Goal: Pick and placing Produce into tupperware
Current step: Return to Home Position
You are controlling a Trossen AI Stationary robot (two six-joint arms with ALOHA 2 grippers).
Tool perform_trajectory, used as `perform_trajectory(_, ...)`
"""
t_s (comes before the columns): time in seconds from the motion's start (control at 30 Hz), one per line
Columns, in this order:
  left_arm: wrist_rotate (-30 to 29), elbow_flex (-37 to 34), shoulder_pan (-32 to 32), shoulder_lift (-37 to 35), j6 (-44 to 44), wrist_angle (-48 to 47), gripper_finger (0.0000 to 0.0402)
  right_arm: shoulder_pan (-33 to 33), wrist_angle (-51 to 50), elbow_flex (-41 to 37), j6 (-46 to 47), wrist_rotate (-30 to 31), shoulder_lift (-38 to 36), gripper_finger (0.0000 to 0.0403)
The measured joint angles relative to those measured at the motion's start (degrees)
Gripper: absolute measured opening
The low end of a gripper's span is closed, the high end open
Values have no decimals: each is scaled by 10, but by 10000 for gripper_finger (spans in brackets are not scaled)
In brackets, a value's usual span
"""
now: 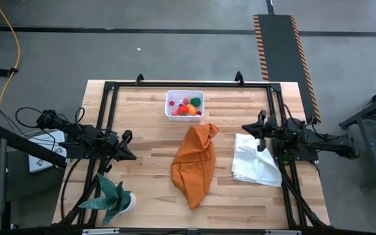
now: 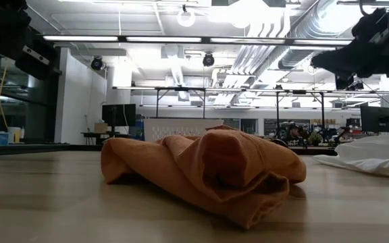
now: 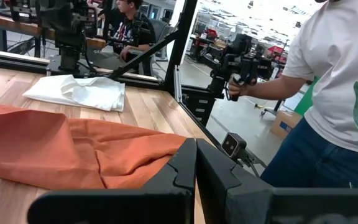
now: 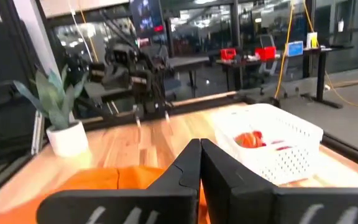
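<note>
Pale matt wood table (image 1: 149, 130); soft creased orange cloth (image 1: 194, 163); white plastic tupperware (image 1: 168, 108)

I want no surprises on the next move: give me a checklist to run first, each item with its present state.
1. The small toy produce sits inside the white translucent plastic tub: ok.
2. The left gripper is shut and empty, at the left side of the light wooden table: ok.
3. The right gripper is shut and empty, by the white folded cloth: ok.
4. Nothing hidden under the crumpled orange cloth: cannot tell.
5. The person is clear of the table: not ok, standing near its edge.
</note>
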Motion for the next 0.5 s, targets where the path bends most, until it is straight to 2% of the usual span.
perform_trajectory(0.5, 0, 0, 0, 0, 0, 0, 1, 0, -25, 0, -29, -2, 1, 0)
